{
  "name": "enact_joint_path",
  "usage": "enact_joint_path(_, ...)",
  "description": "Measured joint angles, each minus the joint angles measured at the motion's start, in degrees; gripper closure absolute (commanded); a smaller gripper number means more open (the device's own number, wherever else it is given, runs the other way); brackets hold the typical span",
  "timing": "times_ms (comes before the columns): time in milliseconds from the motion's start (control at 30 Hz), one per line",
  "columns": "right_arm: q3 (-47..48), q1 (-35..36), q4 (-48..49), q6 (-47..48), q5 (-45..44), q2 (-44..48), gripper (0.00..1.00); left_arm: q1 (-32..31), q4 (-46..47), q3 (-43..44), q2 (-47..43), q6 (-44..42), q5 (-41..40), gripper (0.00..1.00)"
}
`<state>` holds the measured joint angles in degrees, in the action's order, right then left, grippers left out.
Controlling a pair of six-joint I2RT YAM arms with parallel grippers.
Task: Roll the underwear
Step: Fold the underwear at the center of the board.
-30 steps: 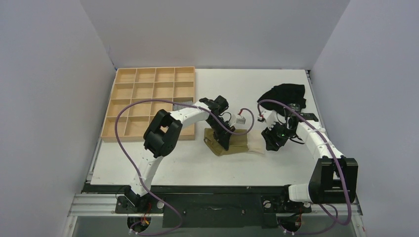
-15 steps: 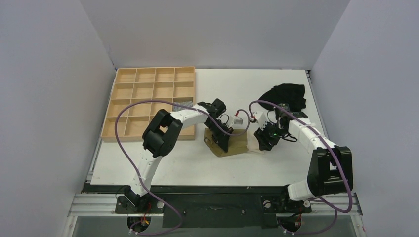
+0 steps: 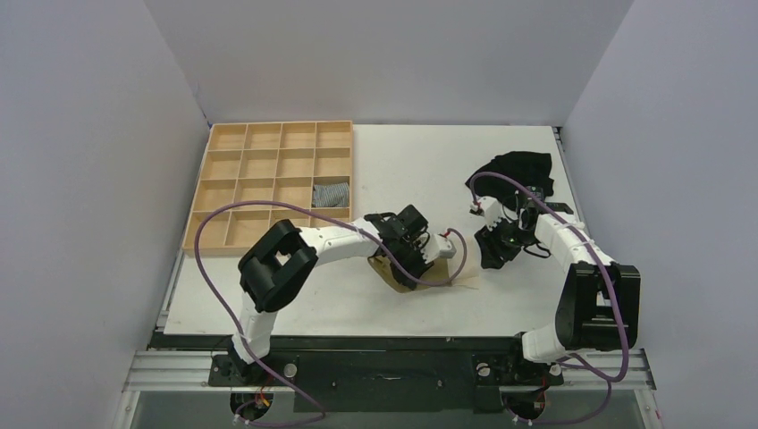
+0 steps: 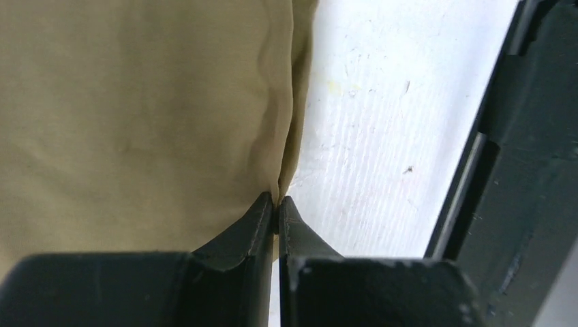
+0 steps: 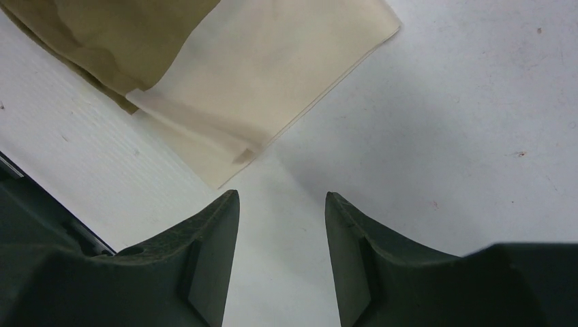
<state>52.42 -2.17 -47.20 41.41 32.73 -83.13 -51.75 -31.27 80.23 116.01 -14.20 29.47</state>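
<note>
**Ana:** Where is the underwear [image 3: 398, 273]?

**Ben:** On the table [image 3: 536, 295], just off the wooden tray [image 3: 204, 239]'s near right corner. It is folded into a narrow strip, with the olive part nearer the tray and the cream panel pointing away from it.

**Ana:** And the left gripper [image 4: 276, 204]?

**Ben:** Its jaws are pinched together on a thin fold at the olive edge (the wrist view shows the cloth puckering right at the tips).

**Ana:** The right gripper [image 5: 281, 204]?

**Ben:** Its jaws are apart and hold nothing. It hovers over bare table beyond the cream end, on the side away from the tray and towards the black garment [image 3: 518, 168].

**Ana:** How does the cloth look likely to handle?

**Ben:** It is probably light, limp and thin. It creases wherever it is pinched, and one layer of the cream corner curls up. It will likely sag and slide on the smooth table rather than keep its shape.

**Ana:** So where should the robot take hold?

**Ben:** Probably at an end edge, through all the layers at once. The other gripper can hold the far end flat so the roll stays tight.
</note>
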Motion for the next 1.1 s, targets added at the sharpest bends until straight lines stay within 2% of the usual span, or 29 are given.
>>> enact_joint_path(300, 0.0, 0.07, -3.45, 1.49, -0.35, -0.13, 0.54, -10.84, 9.44, -8.81, -6.29, -3.8, -23.37, 1.0)
enact_joint_path(467, 0.0, 0.39, -7.1, 4.72, -0.44, -0.33, 0.55, -12.37, 10.97, -9.33, -6.54, -4.72, -29.4, 1.0)
enact_joint_path(633, -2.56, 0.33, -6.67, 7.45, -1.05, 2.34, 0.56, -11.87, 11.52, -9.46, -6.54, -4.94, -31.19, 1.0)
enact_joint_path(967, -14.62, 0.85, 2.99, 11.15, -3.43, 21.07, 0.55, -10.29, 18.29, -13.68, -7.87, -5.03, -28.59, 1.0)
enact_joint_path(1100, -17.77, 3.74, 7.17, 12.44, -4.5, 24.74, 0.55, -8.92, 22.4, -15.63, -8.33, -5.07, -25.59, 0.99)
